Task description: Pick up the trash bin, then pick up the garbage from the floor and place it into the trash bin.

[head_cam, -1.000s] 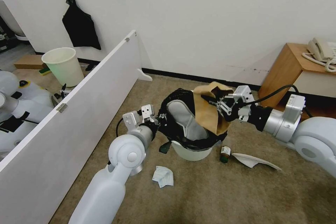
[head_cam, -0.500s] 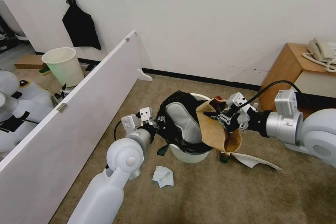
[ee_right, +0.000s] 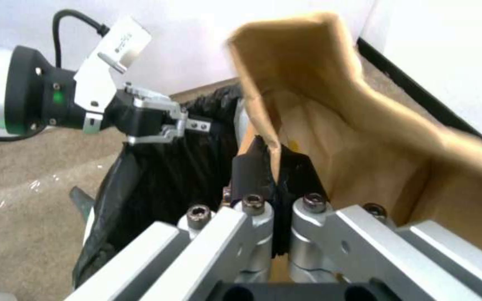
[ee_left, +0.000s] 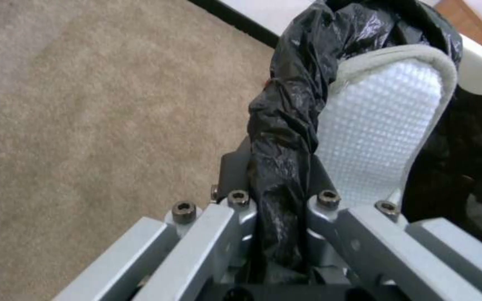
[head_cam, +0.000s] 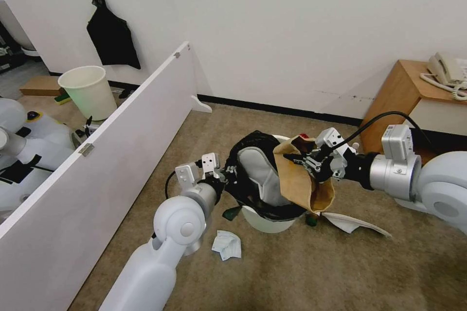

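The bin (head_cam: 266, 221), white with a black liner (head_cam: 245, 155) draped over its rim, sits tilted over the carpet (head_cam: 301, 272) in the middle of the head view, and everything else is placed from it. The left gripper (head_cam: 228, 173) is at the bin's left rim, its fingers (ee_left: 235, 175) clamped on a bunched fold of the liner, as the left wrist view shows up close. A white slipper (head_cam: 260, 175) stands up inside the bin, its dimpled sole (ee_left: 372, 138) just beside that pinched fold. The right gripper (head_cam: 297, 156) is at the bin's right rim, fingers (ee_right: 249, 169) pressed together on the edge of a brown paper bag (head_cam: 299, 180); the bag hangs open over the right rim, partly outside the bin. On the carpet just right of the bin lie a small bottle (head_cam: 311, 219), mostly hidden by the bag, and a flat white slipper (head_cam: 352, 222). A crumpled face mask lies on the carpet in front of the bin, near its left side. No writing or label on any of these things can be read.
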